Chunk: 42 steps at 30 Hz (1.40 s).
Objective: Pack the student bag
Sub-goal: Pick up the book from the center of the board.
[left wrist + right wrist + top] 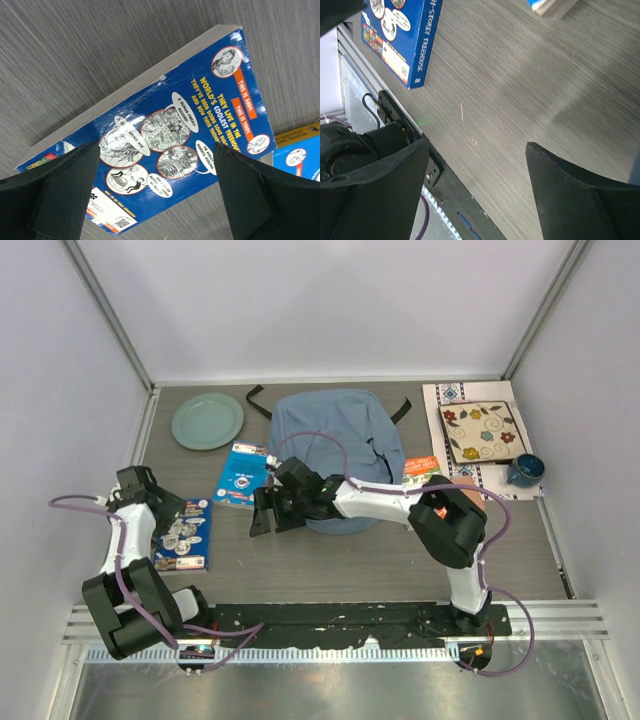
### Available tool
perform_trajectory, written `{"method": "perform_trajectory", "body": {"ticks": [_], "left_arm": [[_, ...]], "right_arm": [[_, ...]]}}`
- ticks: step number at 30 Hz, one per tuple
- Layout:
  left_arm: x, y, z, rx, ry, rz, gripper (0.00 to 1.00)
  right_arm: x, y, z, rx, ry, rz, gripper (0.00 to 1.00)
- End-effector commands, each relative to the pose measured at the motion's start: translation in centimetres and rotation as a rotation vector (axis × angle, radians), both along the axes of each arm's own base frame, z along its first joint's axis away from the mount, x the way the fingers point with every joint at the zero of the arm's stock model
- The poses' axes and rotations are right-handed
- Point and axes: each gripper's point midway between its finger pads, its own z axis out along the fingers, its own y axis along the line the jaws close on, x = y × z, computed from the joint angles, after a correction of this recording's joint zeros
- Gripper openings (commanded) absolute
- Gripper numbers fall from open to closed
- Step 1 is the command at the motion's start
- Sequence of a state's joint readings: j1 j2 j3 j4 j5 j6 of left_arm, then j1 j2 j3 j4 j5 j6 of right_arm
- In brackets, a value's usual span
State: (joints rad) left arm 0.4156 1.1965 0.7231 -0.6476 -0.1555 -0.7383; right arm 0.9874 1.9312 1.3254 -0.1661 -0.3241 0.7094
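The student bag (pixel 330 430) is a light-blue backpack lying at the back middle of the table, with black straps showing at its sides. My right gripper (pixel 260 520) is open and empty, reaching left in front of the bag, low over bare table (pixel 477 185). My left gripper (pixel 168 512) is open and empty, hovering over a dark-blue comic-covered book (pixel 185 535). In the left wrist view that book (pixel 170 130) lies flat between and beyond my spread fingers (pixel 65 195). Its corner also shows in the right wrist view (pixel 400 35).
A second lighter-blue book (pixel 243 475) lies left of the bag and shows at the left wrist view's edge (pixel 300 155). A green plate (pixel 207 420) sits back left. An orange-green book (pixel 422 470), a patterned tile (pixel 483 430) and a blue mug (pixel 524 471) are on the right.
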Motion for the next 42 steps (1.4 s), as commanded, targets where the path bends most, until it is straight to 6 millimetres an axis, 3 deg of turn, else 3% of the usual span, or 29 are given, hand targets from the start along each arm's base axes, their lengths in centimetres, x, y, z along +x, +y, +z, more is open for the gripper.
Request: {"method": "perform_trajectory", "body": {"ticks": [1, 8, 10, 17, 20, 23, 25, 29, 33, 40, 42], "left_arm": [[0.7, -0.1, -0.6, -0.011, -0.034, -0.034, 1.0], [0.2, 0.8, -0.4, 0.045, -0.01, -0.042, 1.0], [-1.0, 1.9, -0.4, 0.097, 0.045, 0.011, 1.0], [0.3, 3.6, 2.1, 0.208, -0.107, 0.076, 1.0], [0.5, 3.5, 1.5, 0.196, -0.092, 0.066, 1.0], [0.6, 3.2, -0.6, 0.144, -0.014, 0.043, 0.99], [1.0, 2.2, -2.5, 0.055, 0.019, 0.012, 1.0], [1.8, 0.6, -4.5, -0.055, 0.005, -0.011, 1.0], [2.0, -1.7, -4.3, -0.152, -0.067, -0.036, 1.0], [-1.2, -4.6, -3.7, -0.199, -0.14, -0.046, 1.0], [-1.1, -5.7, -2.9, -0.229, -0.204, -0.055, 0.99]], "right_arm": [[1.4, 3.3, 1.1, 0.07, -0.033, 0.019, 0.83], [2.0, 5.0, 0.2, 0.069, -0.023, 0.026, 0.83], [1.9, 5.5, 0.1, 0.069, -0.017, 0.028, 0.83], [1.8, 5.6, -0.4, 0.058, -0.018, 0.033, 0.82], [1.9, 5.8, -0.5, 0.058, -0.017, 0.032, 0.83], [2.1, 6.0, -0.5, 0.059, -0.023, 0.032, 0.83], [2.4, 6.2, -0.7, 0.056, -0.025, 0.029, 0.83], [2.6, 6.7, -0.7, 0.06, -0.024, 0.03, 0.83], [2.8, 7.1, -0.6, 0.063, -0.029, 0.03, 0.83], [3.6, 7.9, -0.9, 0.061, -0.034, 0.019, 0.83], [3.8, 8.4, -0.9, 0.073, -0.03, 0.021, 0.83]]}}
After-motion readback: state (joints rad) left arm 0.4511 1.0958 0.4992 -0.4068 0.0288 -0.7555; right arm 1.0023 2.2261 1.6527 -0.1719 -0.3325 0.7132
